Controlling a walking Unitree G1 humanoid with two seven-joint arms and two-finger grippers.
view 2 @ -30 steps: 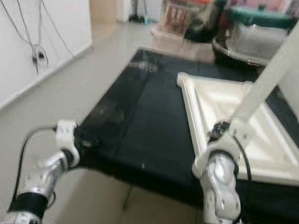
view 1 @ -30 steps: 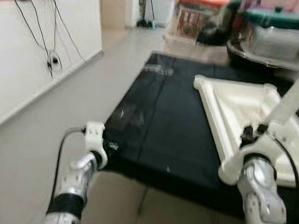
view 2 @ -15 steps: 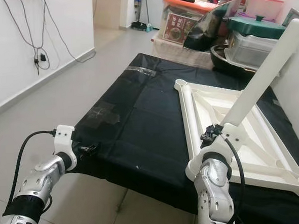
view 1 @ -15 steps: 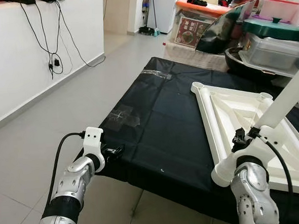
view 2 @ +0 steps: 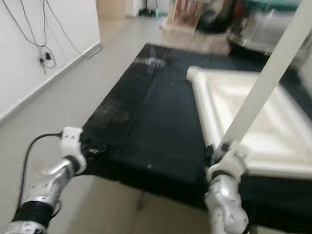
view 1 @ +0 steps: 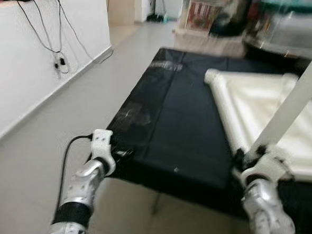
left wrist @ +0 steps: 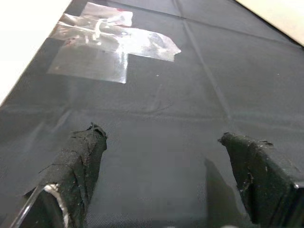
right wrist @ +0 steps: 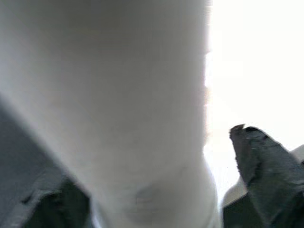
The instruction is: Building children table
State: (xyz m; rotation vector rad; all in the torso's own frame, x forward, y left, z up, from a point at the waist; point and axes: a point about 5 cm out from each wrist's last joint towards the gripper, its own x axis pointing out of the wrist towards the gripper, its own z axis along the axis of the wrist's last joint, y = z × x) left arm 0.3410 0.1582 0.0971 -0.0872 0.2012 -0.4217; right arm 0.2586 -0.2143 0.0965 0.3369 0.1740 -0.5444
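A white table top (view 1: 274, 96) lies upside down on a black sheet (view 1: 177, 121) spread over a work table. My right gripper (right wrist: 142, 161) is open around a long white table leg (view 2: 270, 73), which slants up and to the right from the table top's near left corner. In the right wrist view the leg sits between the two black fingers (right wrist: 259, 156). My left gripper (view 1: 122, 152) hovers open at the sheet's near left edge. Its fingers (left wrist: 85, 152) are spread over bare black sheet, a short way from a patch of clear tape (left wrist: 109, 42).
Storage boxes and lidded containers (view 1: 218, 12) crowd the far end of the sheet. A white wall with hanging cables and a socket (view 1: 60, 62) runs along the left. Grey tiled floor (view 1: 51, 128) lies between the wall and the sheet.
The head views have shifted and blurred, so the camera moved. Both arms keep about the same places, and the leg is between the right gripper's open fingers.
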